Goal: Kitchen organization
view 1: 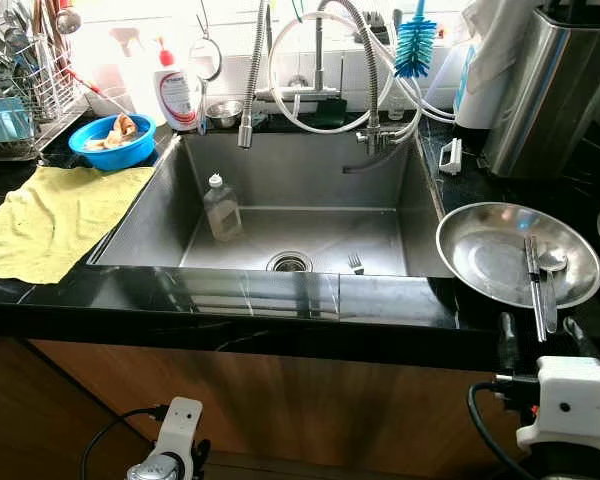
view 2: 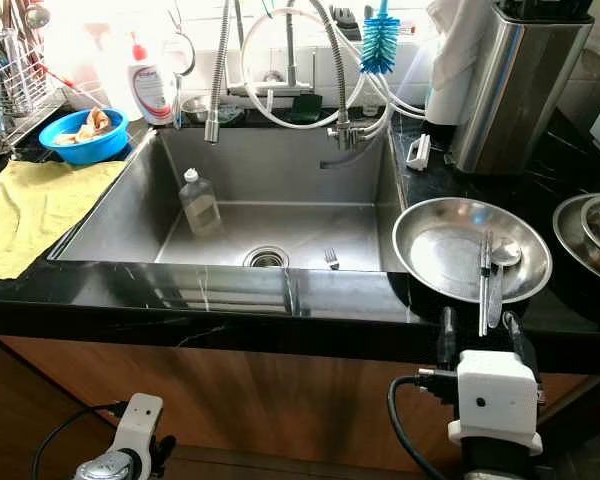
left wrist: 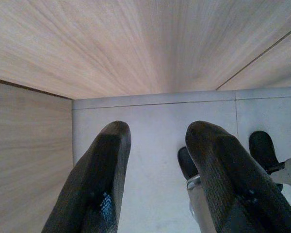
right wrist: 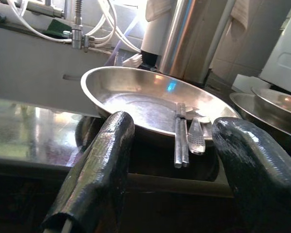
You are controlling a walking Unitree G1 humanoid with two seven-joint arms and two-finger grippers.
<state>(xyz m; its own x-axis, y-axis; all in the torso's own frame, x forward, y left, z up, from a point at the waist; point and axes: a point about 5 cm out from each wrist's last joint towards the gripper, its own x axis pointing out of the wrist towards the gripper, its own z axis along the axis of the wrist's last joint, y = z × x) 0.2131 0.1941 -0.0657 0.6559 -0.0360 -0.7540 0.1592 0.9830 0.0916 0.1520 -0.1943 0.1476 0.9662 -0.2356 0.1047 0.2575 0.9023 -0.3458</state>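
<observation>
Right gripper (right wrist: 172, 160) raised at the counter's front edge, fingers spread apart, holding nothing, aimed at the steel plate (view 1: 480, 250) on the black counter (view 1: 230, 300) just right of the sink (view 1: 280, 200). Chopsticks (view 1: 533, 285) and spoon (view 1: 550, 275) lie in the plate, ends over its front rim. Left gripper (left wrist: 157, 165) hangs low by the wooden cabinet (left wrist: 136, 43), fingers apart, empty. Clear bottle (view 1: 222, 207) stands in the sink near its left wall; fork (view 1: 355, 263) lies right of the drain (view 1: 289, 262). White soap bottle (view 1: 177, 93) at back-left corner: red-and-blue label, text unreadable. Blue bowl (view 1: 112, 141) and yellow cloth (view 1: 50, 215) left of the sink.
</observation>
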